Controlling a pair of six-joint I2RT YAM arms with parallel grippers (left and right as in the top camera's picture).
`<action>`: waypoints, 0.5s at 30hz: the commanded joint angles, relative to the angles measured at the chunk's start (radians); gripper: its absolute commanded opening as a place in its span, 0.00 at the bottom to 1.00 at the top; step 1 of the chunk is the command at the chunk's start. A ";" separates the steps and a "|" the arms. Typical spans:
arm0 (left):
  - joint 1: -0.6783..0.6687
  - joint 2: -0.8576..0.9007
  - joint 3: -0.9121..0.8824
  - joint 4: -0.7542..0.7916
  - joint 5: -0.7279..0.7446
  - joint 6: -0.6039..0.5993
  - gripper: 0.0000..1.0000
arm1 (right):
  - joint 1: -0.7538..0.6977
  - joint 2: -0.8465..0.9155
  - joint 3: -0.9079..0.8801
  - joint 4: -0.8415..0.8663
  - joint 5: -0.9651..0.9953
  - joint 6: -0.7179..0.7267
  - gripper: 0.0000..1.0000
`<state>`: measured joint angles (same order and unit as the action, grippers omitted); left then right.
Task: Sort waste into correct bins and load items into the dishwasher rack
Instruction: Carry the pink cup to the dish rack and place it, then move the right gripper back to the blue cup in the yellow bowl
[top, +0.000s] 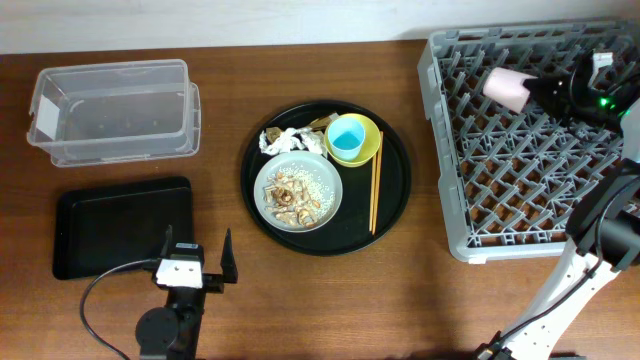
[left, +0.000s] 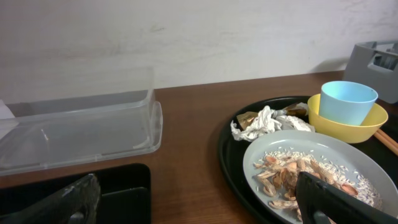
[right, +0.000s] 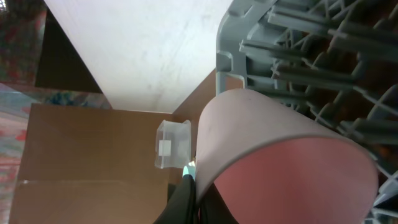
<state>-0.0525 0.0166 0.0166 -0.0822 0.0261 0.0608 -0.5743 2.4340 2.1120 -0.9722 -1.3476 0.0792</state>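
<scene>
Right tool clenches the small pink cup by its rim over the dishwasher rack; left tool stands released.

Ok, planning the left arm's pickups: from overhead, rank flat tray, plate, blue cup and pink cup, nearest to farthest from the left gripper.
1. Flat tray, just left of the left gripper.
2. Plate, ahead to the right.
3. Blue cup, in the bowl beyond the plate.
4. Pink cup, far right, over the rack.
</scene>
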 joint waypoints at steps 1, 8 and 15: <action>-0.005 -0.004 -0.008 0.000 -0.004 0.012 0.99 | 0.018 0.010 -0.031 -0.039 0.149 0.004 0.07; -0.005 -0.004 -0.008 0.000 -0.004 0.012 0.99 | -0.005 0.007 -0.017 -0.172 0.460 -0.003 0.10; -0.005 -0.004 -0.008 0.000 -0.004 0.012 0.99 | -0.058 -0.032 0.137 -0.337 0.605 -0.002 0.21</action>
<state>-0.0525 0.0166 0.0166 -0.0822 0.0261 0.0608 -0.6170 2.4062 2.1876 -1.2633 -0.9710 0.0746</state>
